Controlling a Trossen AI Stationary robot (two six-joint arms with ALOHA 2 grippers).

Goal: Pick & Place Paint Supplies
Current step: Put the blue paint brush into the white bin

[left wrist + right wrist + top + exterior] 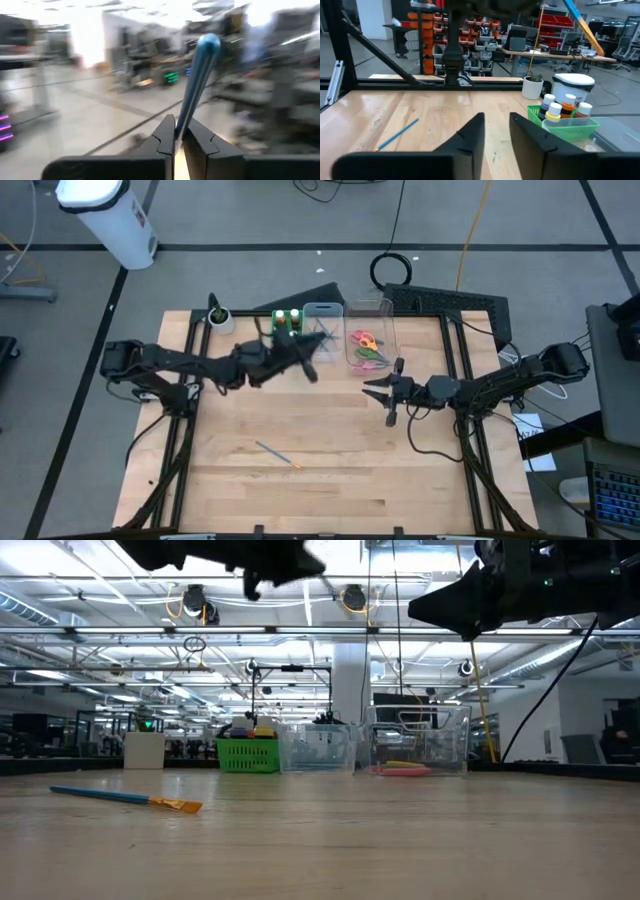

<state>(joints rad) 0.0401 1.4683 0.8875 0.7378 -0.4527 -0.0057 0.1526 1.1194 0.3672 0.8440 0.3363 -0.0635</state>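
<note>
From above, I saw my left gripper [308, 366] just beside the green tray [287, 321], clenched on a blue brush [198, 75]. Low down, another brush [125, 798] lay on the counter [320, 840]. My right gripper [496, 131] hung slightly parted, empty.

Wooden table [320, 460]; green tray [247, 753] and two clear bins [318, 750] along its far edge; small potted plant [218, 316] at the far-left corner.
</note>
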